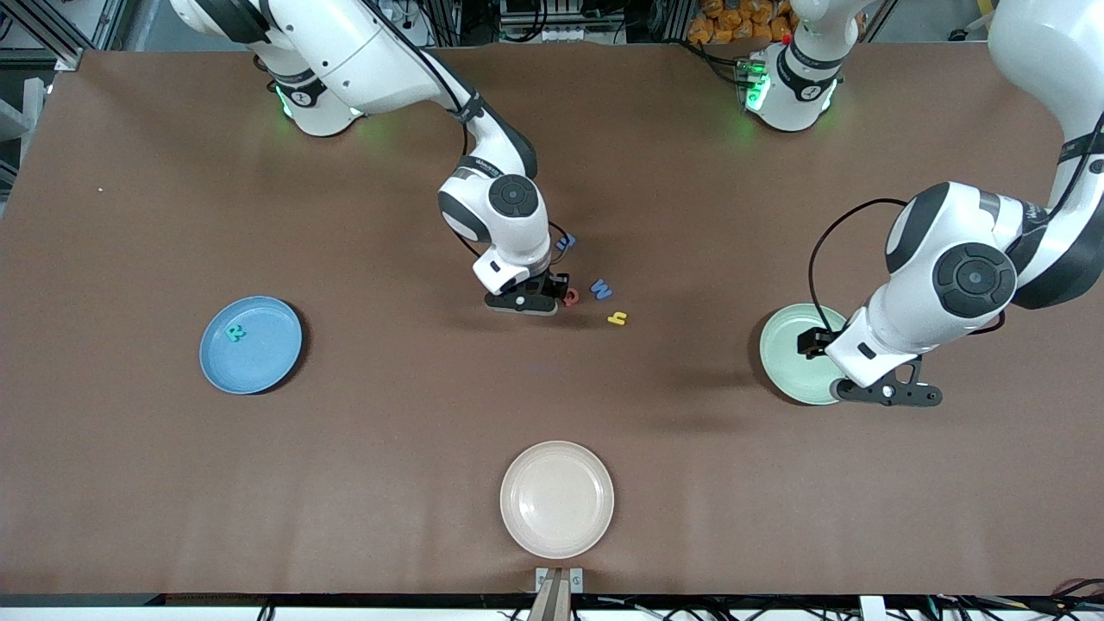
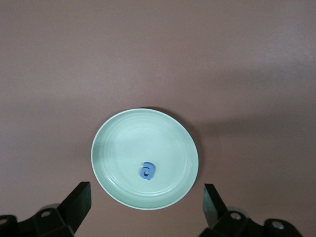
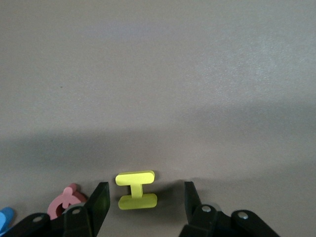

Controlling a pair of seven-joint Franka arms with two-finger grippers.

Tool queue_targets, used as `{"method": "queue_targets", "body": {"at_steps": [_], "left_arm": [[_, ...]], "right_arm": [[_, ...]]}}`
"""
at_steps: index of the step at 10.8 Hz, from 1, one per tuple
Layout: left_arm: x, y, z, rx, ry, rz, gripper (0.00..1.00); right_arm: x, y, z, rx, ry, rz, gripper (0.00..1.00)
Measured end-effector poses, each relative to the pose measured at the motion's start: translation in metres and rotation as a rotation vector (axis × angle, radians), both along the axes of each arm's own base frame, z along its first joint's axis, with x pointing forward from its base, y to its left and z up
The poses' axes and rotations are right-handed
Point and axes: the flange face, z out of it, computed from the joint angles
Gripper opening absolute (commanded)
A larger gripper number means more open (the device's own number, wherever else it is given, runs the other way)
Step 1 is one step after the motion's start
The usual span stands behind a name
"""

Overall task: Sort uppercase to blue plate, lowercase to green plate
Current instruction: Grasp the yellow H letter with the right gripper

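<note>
My right gripper (image 1: 528,302) is low over the middle of the table. Its fingers (image 3: 100,197) stand open on either side of the yellow H (image 3: 137,190), with a gap on each side; the front view hides the H. The red Q (image 1: 570,297) lies right beside this gripper, then the blue W (image 1: 601,289) and a yellow y-like lowercase letter (image 1: 616,318). The blue plate (image 1: 259,366) holds the teal R (image 1: 235,332). My left gripper (image 1: 888,397) hangs open and empty over the green plate (image 2: 123,133), which holds a blue a-like letter (image 2: 147,171).
A small blue letter (image 1: 565,243) lies partly under the right arm's wrist, farther from the front camera than the Q. A cream plate (image 1: 556,470) sits near the table's front edge. The green plate (image 1: 789,345) is toward the left arm's end.
</note>
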Motion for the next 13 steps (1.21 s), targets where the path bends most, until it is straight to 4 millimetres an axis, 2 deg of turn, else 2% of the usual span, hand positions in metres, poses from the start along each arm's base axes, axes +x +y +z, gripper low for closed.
{"method": "queue_targets", "body": {"at_steps": [2, 6, 10, 12, 13], "left_arm": [[-0.002, -0.012, 0.003, -0.026, 0.004, 0.007, 1.0], [-0.012, -0.054, 0.004, -0.026, 0.004, -0.011, 1.0], [-0.015, -0.065, 0.005, -0.027, 0.001, -0.026, 1.0], [-0.021, -0.086, 0.005, -0.028, 0.002, -0.061, 1.0], [-0.027, -0.102, 0.005, -0.028, 0.003, -0.087, 1.0]], "right_arm": [[0.0, 0.0, -0.002, -0.002, 0.002, -0.001, 0.63], [-0.002, 0.004, -0.008, -0.015, -0.005, -0.014, 0.61], [-0.004, 0.01, -0.006, -0.027, -0.034, -0.018, 0.33], [-0.002, 0.011, -0.004, -0.029, -0.035, -0.02, 0.2], [-0.002, 0.011, -0.004, -0.029, -0.035, -0.02, 0.18]]}}
